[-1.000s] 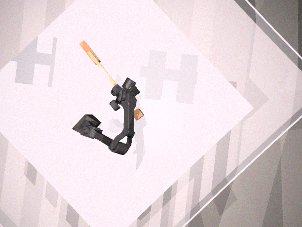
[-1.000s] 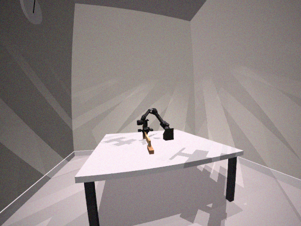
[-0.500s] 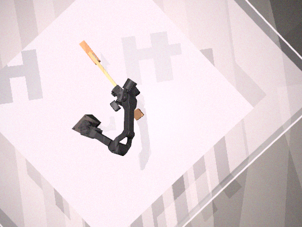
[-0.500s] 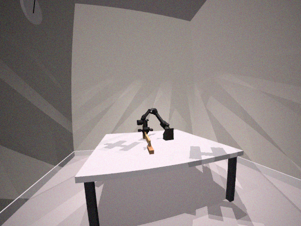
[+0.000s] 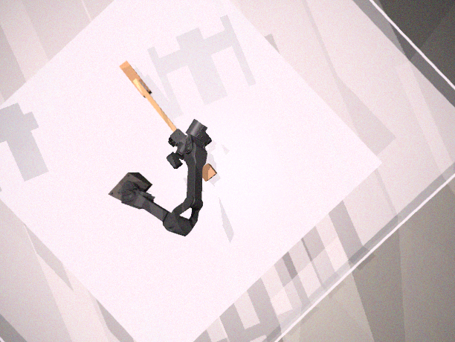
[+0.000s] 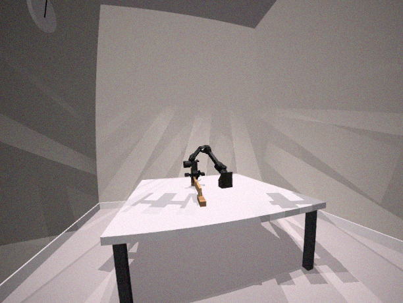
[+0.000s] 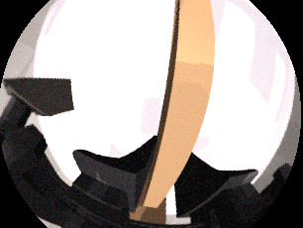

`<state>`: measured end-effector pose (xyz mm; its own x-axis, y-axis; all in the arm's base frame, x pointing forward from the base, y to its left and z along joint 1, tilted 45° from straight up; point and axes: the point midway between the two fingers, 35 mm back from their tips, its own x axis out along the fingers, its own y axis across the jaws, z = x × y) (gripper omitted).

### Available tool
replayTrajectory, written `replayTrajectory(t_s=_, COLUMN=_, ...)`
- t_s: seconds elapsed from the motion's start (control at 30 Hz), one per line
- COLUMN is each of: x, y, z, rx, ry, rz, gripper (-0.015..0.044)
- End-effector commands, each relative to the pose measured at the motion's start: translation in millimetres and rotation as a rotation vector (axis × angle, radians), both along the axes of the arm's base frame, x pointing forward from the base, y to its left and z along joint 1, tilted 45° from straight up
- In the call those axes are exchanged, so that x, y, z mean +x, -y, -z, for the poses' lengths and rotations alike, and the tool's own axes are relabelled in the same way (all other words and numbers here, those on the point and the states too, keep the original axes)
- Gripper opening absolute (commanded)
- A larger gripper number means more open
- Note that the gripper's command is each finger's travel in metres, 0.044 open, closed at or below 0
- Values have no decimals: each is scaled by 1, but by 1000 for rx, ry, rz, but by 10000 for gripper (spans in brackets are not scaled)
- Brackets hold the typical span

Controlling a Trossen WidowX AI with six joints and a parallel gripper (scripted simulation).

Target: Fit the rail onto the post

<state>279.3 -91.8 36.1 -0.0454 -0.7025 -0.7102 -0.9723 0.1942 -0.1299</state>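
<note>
The tool (image 5: 183,143) (image 6: 195,175) (image 7: 163,139) pinches the rail (image 5: 160,109) (image 6: 197,185) (image 7: 187,104), which runs from the footboard block (image 5: 126,67) (image 6: 202,201) toward the post (image 5: 209,172). The rail looks stiff and light, liable to pivot if gripped loosely; a squeeze on its flat sides, close to the post, should steer best.

On the white table (image 6: 171,217), the black arm (image 6: 213,159) arches up from its base (image 6: 226,180) and down to the gripper (image 6: 195,174), which grips the wooden rail (image 6: 197,186). The rail runs toward the footboard block (image 6: 202,201).
</note>
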Motion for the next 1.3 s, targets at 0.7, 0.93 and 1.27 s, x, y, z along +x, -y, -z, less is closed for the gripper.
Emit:
replayTrajectory(t_s=0.7, x=0, y=0, z=-5, rx=-2, ry=2, rz=-5, gripper=0)
replayTrajectory(t_s=0.93, x=1, y=-1, z=-3, rx=-2, ry=2, rz=-5, gripper=0)
replayTrajectory(t_s=1.27, x=1, y=-3, z=-1, rx=-2, ry=2, rz=-5, gripper=0)
